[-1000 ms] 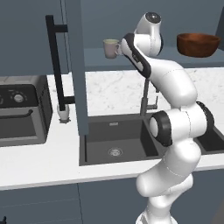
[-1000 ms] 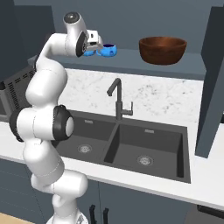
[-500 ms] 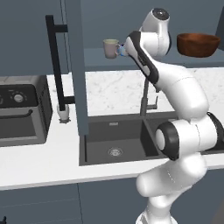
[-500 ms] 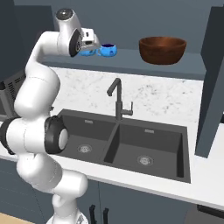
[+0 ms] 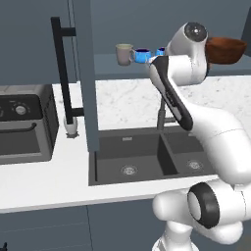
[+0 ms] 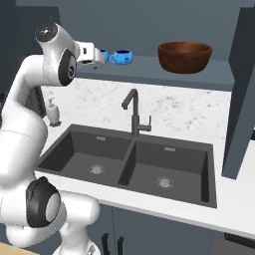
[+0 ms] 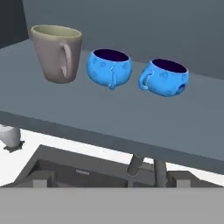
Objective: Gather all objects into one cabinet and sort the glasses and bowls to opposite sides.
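Four objects, one cabinet: all of them sit on its open shelf, door swung out with the black bar handle towards you.

What changed: over the last second the arm folded its elbow out and the hand came back off the shelf. In the left base view it overlapped the space right beside the mug a second ago; now the mug and one blue cup show clear of it. Sink and worktop hold the same spot in both base views, so that's the arm moving, not the base.

My read: the last placement is done and this is the retreat. Sorting looks met, but check it yourself.

- Bowl: wide, deep, reddish-brown, wood-like, upright, alone towards the shelf's right end, well apart from the rest.
- Mug: grey-beige, upright, handle facing the hand camera, nearest the shelf's left end.
- Left cup: bright blue, dimpled, dark inside, just beside the mug, not touching.
- Right cup: same type, handle towards its twin, small gap between them; it looks slightly tilted.
- Gripper: off the shelf's front edge, level with the cups. Fingertips aren't resolved, so I can't tell the jaw width. Nothing visibly carried.
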Controlling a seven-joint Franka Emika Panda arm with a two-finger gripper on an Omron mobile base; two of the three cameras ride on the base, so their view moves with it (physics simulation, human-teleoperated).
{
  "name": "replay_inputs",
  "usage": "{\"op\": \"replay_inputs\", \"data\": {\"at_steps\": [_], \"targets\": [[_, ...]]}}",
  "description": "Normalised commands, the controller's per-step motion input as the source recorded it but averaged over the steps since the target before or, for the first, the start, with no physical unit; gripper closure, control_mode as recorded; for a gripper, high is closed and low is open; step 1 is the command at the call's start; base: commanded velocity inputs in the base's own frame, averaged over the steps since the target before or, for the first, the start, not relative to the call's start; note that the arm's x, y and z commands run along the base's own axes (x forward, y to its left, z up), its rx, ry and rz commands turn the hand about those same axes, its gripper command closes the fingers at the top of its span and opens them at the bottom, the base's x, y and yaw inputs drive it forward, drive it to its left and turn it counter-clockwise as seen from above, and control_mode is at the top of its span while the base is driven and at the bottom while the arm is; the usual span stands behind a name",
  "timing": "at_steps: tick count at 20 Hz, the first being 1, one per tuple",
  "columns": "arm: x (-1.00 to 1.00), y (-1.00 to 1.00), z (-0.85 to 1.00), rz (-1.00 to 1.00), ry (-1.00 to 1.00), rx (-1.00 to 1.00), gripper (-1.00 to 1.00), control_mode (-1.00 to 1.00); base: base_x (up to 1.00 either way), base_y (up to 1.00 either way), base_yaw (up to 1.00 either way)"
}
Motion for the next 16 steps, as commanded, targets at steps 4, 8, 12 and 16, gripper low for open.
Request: {"op": "replay_inputs", "data": {"at_steps": [4, 8, 12, 16], "targets": [[-1.0, 0.0, 0.0, -0.2, -0.23, 0.02, -1.0, -1.0, 0.0, 0.0, 0.0], [-1.0, 0.0, 0.0, -0.19, -0.28, 0.01, -1.0, -1.0, 0.0, 0.0, 0.0], [-1.0, 0.0, 0.0, -0.18, -0.3, 0.0, -1.0, -1.0, 0.0, 0.0, 0.0], [-1.0, 0.0, 0.0, -0.16, -0.29, 0.0, -1.0, -1.0, 0.0, 0.0, 0.0]]}}
